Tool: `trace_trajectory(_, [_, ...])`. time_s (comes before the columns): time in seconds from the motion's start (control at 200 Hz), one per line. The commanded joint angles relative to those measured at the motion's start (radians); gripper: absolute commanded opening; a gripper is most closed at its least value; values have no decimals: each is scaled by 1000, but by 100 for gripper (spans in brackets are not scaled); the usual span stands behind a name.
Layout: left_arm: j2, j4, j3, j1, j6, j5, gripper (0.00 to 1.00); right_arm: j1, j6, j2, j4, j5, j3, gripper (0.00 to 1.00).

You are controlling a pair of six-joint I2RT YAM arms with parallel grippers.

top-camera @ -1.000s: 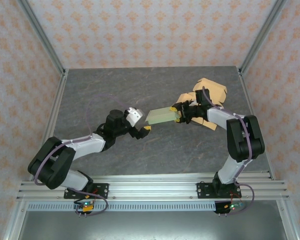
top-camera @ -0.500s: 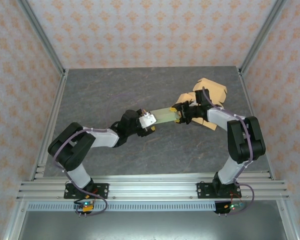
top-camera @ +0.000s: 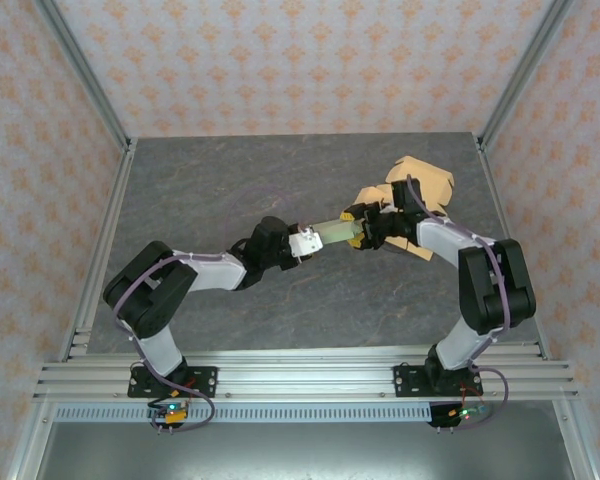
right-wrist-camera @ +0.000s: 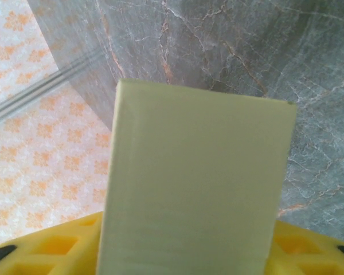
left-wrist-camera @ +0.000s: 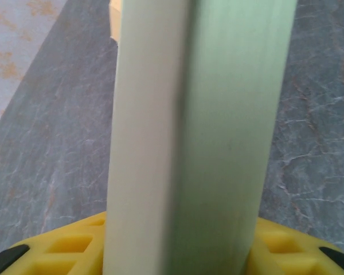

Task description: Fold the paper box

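Left claw is clamped on the pale green box, up off your grey marbled worktop, right of middle. Right claw's grip: can't tell. Orange-patterned walls all round.

Paper box: pale green, unprinted, opened into slim long tube.
- Pose: raised clear of grey marbled worktop, lying roughly level, long axis running left to right, right of worktop's middle.
- Ends: left end between jaws of left gripper, yellow pads against both sides. Right end between jaws of right gripper; cannot tell whether those press it.
- Left wrist view: two long panels meet at lengthwise crease, left one paler.
- Right wrist view: one broad flat face, far edge cut square.
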Motion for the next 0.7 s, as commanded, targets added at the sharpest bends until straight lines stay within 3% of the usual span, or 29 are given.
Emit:
trace_trajectory(0.0, [-56, -213, 75, -7, -2, 67, 45, 3, 2, -66, 1, -29, -13, 67])
trace_trajectory(0.215, [-117, -596, 196, -6, -24, 121, 42, -58, -188, -247, -190, 90, -60, 81])
trace_trajectory(0.38, [-90, -896, 302, -7, -7, 197, 44, -88, -390, -327, -250, 168, -83, 85])
trace_trajectory(0.486, [-17, -1046, 376, -9, 9, 169, 44, -88, -521, -387, -279, 315, -103, 84])
trace_trajectory(0.696, [69, -1204, 469, -8, 44, 188, 42, -23, -797, -724, 60, 590, -402, 82])
